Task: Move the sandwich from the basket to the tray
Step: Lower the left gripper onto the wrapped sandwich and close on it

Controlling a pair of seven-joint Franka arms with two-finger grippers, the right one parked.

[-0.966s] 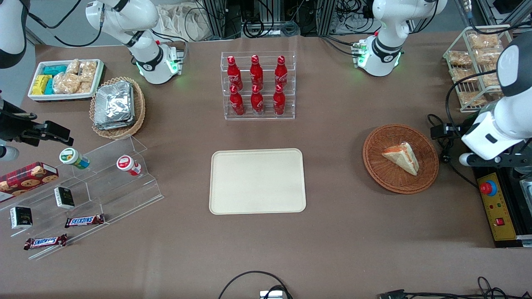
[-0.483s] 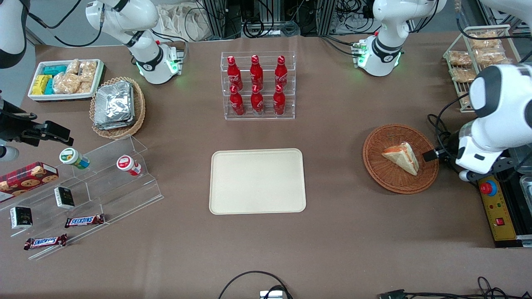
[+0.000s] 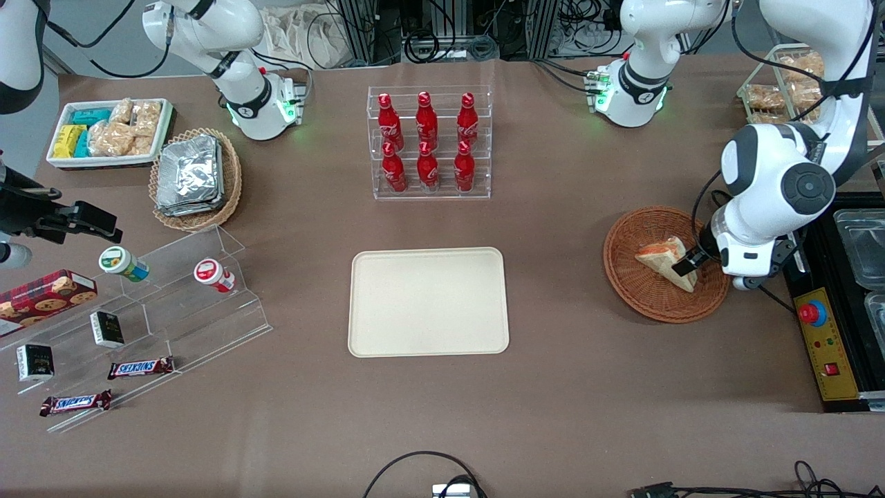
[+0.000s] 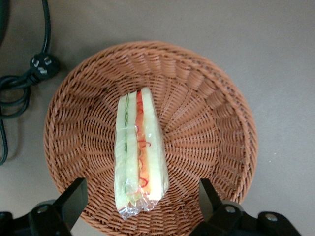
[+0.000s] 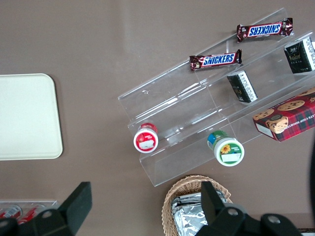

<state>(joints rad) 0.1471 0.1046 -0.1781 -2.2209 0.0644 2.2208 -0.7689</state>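
The sandwich [image 3: 660,257], a clear-wrapped white bread wedge with orange-red filling, lies in the round reddish-brown wicker basket [image 3: 643,299] toward the working arm's end of the table. My left gripper [image 3: 688,266] hovers over the basket, above the sandwich. In the left wrist view the gripper [image 4: 140,199] is open and empty, its black fingers [image 4: 74,199] standing on either side of the sandwich's [image 4: 138,147] narrow end, apart from it, above the basket [image 4: 211,103]. The cream-beige tray [image 3: 429,302] lies empty at the table's middle; it also shows in the right wrist view [image 5: 24,118].
A clear rack of red bottles [image 3: 429,142] stands farther from the front camera than the tray. A black plug and cable [image 4: 39,66] lie beside the basket. A control box with a red button [image 3: 823,346] and a wire rack of snack packs [image 3: 781,90] sit at the working arm's end.
The left arm has swung in from the table's end over the basket. Its gripper, clear of the basket before, now hangs above the sandwich. The sandwich has not moved.
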